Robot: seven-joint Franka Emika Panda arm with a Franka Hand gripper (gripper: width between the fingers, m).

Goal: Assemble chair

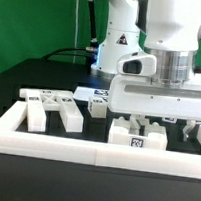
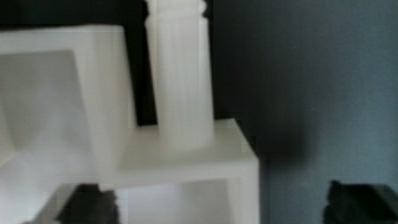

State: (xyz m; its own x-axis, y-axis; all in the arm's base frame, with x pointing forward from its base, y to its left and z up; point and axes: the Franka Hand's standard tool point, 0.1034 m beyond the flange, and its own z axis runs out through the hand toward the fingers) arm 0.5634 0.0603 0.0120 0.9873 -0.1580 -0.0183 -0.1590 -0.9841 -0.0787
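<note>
My gripper (image 1: 154,124) hangs low over a white chair block (image 1: 137,138) that carries a black-and-white tag and stands just behind the front wall. In the wrist view this chair part is a square white block (image 2: 196,150) with a round post (image 2: 178,60) rising from it, next to a larger white slab (image 2: 63,80). The gripper (image 2: 226,205) straddles the block with its jaws apart. One dark fingertip (image 2: 89,205) sits at the block's edge. The other fingertip (image 2: 365,205) stands clear of the block, with a dark gap of table between them.
Several loose white chair parts (image 1: 49,108) with tags lie at the exterior view's left, and a small block (image 1: 98,106) sits nearer the gripper. A long low white border wall (image 1: 93,148) runs along the front. The robot's base (image 1: 120,40) stands behind.
</note>
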